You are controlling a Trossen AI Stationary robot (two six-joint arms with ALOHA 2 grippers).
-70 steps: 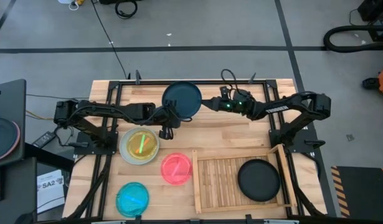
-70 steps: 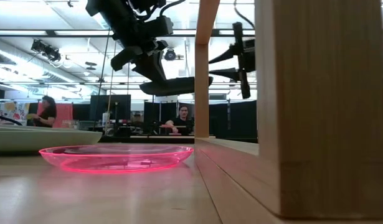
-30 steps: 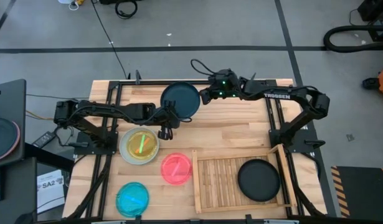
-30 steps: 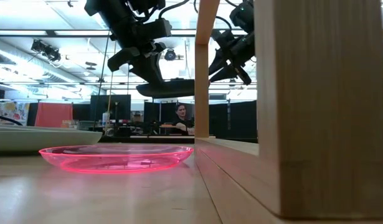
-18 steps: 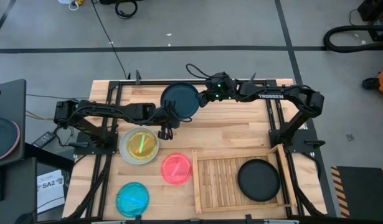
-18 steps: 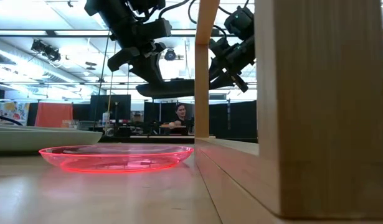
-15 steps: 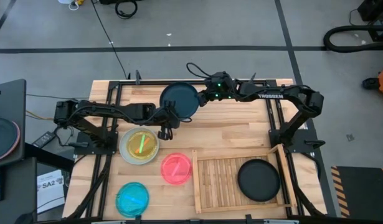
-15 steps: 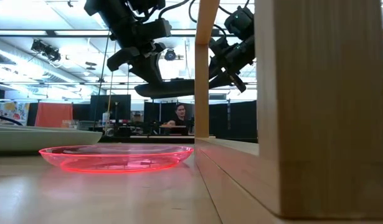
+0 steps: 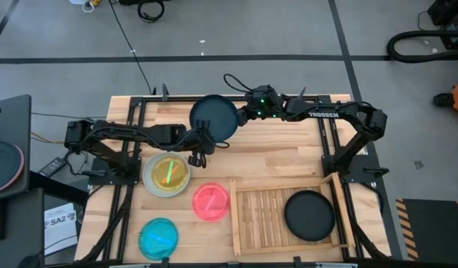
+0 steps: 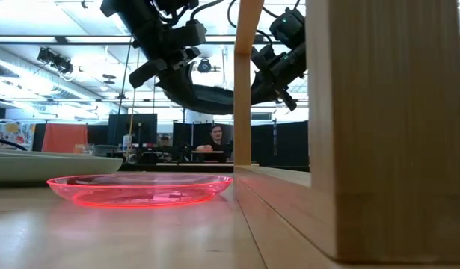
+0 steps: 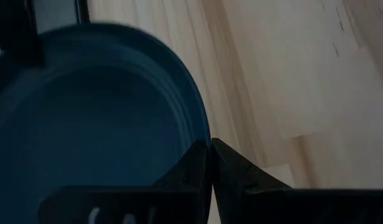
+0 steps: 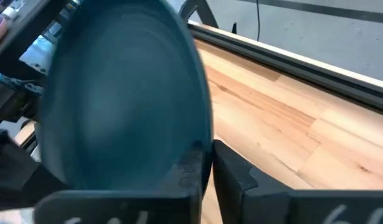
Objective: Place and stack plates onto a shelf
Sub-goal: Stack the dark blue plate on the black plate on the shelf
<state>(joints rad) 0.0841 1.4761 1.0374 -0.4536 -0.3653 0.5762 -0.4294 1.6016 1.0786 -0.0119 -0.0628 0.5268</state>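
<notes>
A dark teal plate (image 9: pixel 214 117) is held above the table's far middle by both grippers. It also shows tilted in the low view (image 10: pixel 203 97). My left gripper (image 9: pixel 199 143) is shut on its near-left rim and my right gripper (image 9: pixel 241 115) on its right rim. A yellow-green plate (image 9: pixel 167 172) lies in a whitish plate (image 9: pixel 149 181). A pink plate (image 9: pixel 211 201) and a cyan plate (image 9: pixel 158 237) lie flat on the table. The wooden slatted shelf (image 9: pixel 258 216) holds a black plate (image 9: pixel 309 214) on its right half. My left gripper pinches the teal plate's rim (image 11: pixel 202 134) between its two fingers, on the plate's near-left side. The fingers come from the table's left. The plate is lifted clear of the table and tilted. My right gripper pinches the teal plate's rim (image 12: pixel 205 134) between its two fingers, on the plate's right side. The fingers come slanting down from the table's right. The plate is clear of the table.
The shelf's raised wooden rim (image 10: pixel 364 149) stands close in the low view, with the pink plate (image 10: pixel 140 189) to its left. A black metal frame (image 9: pixel 139 119) runs along the table's far and side edges. Bare planks (image 9: pixel 281 160) lie between the teal plate and the shelf.
The teal plate, level in the low view a second ago, has tipped to a slant while both grippers stay at its rim. My right arm has drawn in a little toward the plate.
</notes>
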